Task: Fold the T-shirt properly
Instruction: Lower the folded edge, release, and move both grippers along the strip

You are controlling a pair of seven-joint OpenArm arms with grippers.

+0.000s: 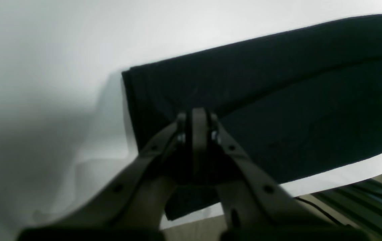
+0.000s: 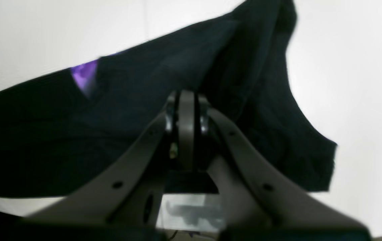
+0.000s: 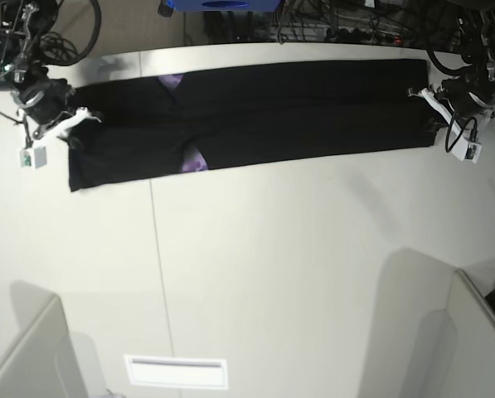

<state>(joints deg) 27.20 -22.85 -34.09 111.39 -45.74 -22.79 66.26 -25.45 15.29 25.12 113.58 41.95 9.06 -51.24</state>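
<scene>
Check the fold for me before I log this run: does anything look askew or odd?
The T-shirt lies as a long band, but its end by the right pincer is uneven: the cloth there bunches and hangs lower than the rest, and purple print peeks out at the front edge.

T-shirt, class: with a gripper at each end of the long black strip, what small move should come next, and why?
Probably open both grippers to let go, then regrip. The T-shirt already lies as a narrow band, and the left gripper and right gripper are shut on its two ends, so they must let go before taking a new hold.
</scene>
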